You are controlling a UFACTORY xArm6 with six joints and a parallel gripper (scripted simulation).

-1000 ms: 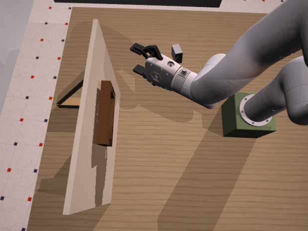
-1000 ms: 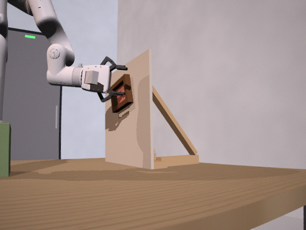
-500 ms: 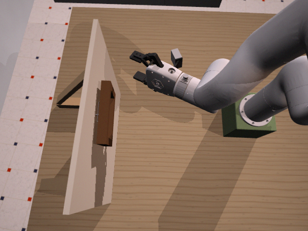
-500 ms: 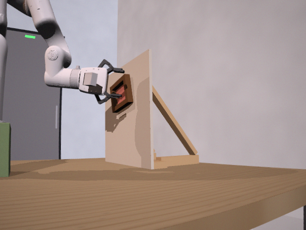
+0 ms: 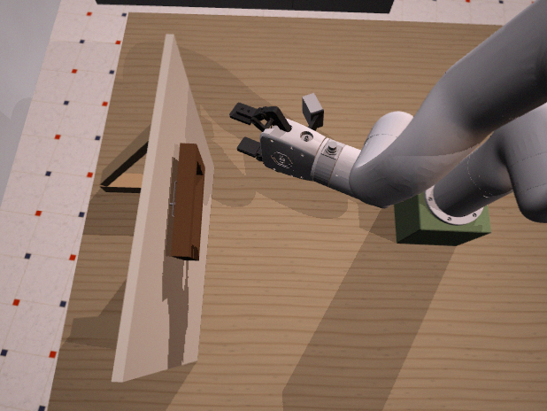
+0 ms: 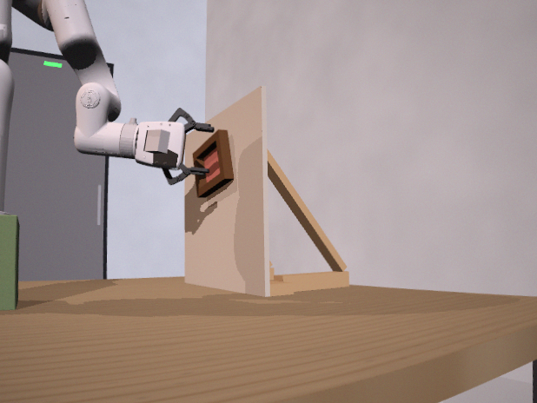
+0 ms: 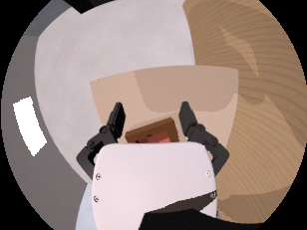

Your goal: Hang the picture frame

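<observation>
The xArm Gripper (image 5: 242, 129) (image 6: 210, 149) (image 7: 152, 109) is standing open before the tilted picture frame (image 5: 188, 199) (image 6: 226, 156) (image 7: 152, 129). 1 careless finger nudge is threatening to knock it off the screw.

We count one arm (image 5: 478, 97) (image 6: 93, 65); one gripper (image 5: 244, 130) (image 6: 209, 149) (image 7: 152, 109), two fingers. We count one picture frame (image 5: 188, 199) (image 6: 227, 152) (image 7: 150, 127), one upright board (image 5: 146, 221) (image 6: 252, 208) (image 7: 120, 96), one green base block (image 5: 409, 228) (image 6: 9, 260), one table (image 5: 274, 319) (image 6: 261, 347) (image 7: 259, 153). Behind board, we count one slanted brace (image 5: 126, 164) (image 6: 306, 210). We count one grey door (image 6: 65, 174), one green light (image 6: 52, 64) on it.
</observation>
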